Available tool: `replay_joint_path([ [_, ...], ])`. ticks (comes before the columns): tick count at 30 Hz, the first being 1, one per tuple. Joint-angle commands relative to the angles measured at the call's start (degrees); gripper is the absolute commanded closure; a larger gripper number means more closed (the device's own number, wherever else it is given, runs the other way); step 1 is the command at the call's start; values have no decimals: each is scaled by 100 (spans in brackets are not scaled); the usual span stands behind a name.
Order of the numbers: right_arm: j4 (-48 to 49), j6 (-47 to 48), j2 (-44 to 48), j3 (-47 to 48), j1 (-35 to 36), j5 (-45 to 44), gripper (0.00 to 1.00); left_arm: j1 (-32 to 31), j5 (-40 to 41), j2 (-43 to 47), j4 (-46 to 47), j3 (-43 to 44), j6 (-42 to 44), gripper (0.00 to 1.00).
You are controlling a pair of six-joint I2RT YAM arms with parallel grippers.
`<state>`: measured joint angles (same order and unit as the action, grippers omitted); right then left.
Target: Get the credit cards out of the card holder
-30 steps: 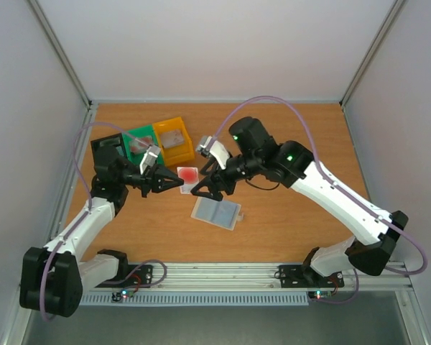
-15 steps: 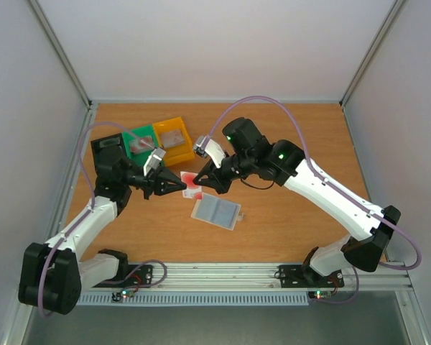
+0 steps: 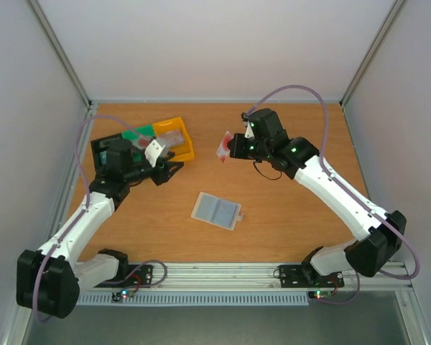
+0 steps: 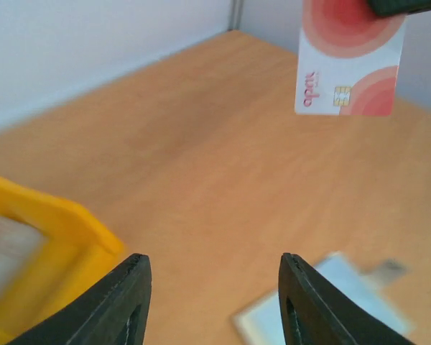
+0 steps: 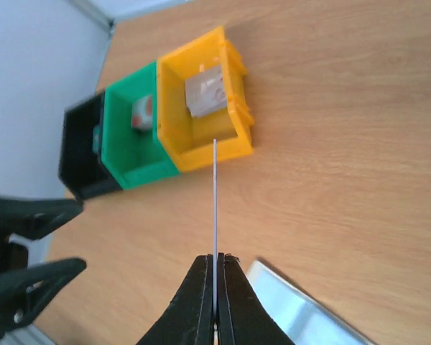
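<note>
My right gripper point(image 3: 230, 146) is shut on the reddish-pink credit card point(image 3: 223, 146) and holds it in the air above the far middle of the table. In the right wrist view the card point(image 5: 215, 194) is edge-on, pinched between the shut fingertips point(image 5: 215, 257). The left wrist view shows its pink face point(image 4: 350, 61) hanging at the upper right. My left gripper point(image 3: 169, 169) is open and holds nothing point(image 4: 214, 267), to the left of the card. The pale blue-grey card holder point(image 3: 217, 210) lies flat on the table between the arms, and also shows in the wrist views point(image 4: 330, 305) point(image 5: 305, 316).
Three bins stand in a row at the far left: yellow point(image 3: 178, 138), green point(image 3: 139, 134) and black point(image 3: 103, 147). The yellow bin point(image 5: 201, 108) and the green bin point(image 5: 133, 136) each hold a small object. White walls close in the table.
The card has passed from my left gripper to my right. The left opened and moved toward the far side. The right shut on the card and carried it away to the right.
</note>
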<state>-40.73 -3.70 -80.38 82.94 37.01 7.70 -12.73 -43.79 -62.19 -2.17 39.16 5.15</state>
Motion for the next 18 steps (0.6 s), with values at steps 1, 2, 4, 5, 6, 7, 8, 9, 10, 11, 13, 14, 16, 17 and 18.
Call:
replay_joint_path([
  [1,1508,-2172,29,-394,45,-722,99,-409,1920,310,-928,1001,2904,52],
  [2,1731,-2393,-14,-407,58,-751,99,-598,2015,437,-881,1040,3499,52],
  [4,2067,-2800,-62,-473,123,-1049,99,-1029,2095,728,-296,852,4333,49],
  [5,2221,-2915,-61,-520,176,-1150,99,-1222,2120,832,219,660,4849,45],
  [6,2335,-3000,-45,-564,241,-1257,99,-1428,2161,883,741,444,5111,42],
  [7,2418,-3062,-21,-603,297,-1372,99,-1631,2284,881,1088,241,5408,37],
  [8,2462,-3106,-8,-614,350,-1474,99,-1828,2458,831,1424,124,5626,32],
  [9,2497,-3151,23,-639,399,-1568,99,-2021,2662,744,1754,9,5920,28],
  [10,2535,-3184,44,-669,439,-1633,99,-2158,2821,626,2062,-70,6144,24],
  [11,2580,-3229,63,-723,470,-1659,99,-2263,2913,462,2406,-123,6338,22],
  [13,2642,-3303,83,-781,490,-1662,99,-2362,3091,30,3068,-40,6841,21],
  [14,2667,-3331,88,-787,491,-1640,99,-2384,3205,-208,3302,117,7006,21],
  [16,2755,-3343,99,-780,512,-1581,99,-2390,3363,-579,3346,499,7086,22],
  [17,2796,-3341,108,-768,519,-1568,99,-2392,3373,-705,3243,662,7115,22],
  [18,2825,-3314,118,-756,543,-1579,99,-2392,3341,-760,3128,765,7147,23],
])
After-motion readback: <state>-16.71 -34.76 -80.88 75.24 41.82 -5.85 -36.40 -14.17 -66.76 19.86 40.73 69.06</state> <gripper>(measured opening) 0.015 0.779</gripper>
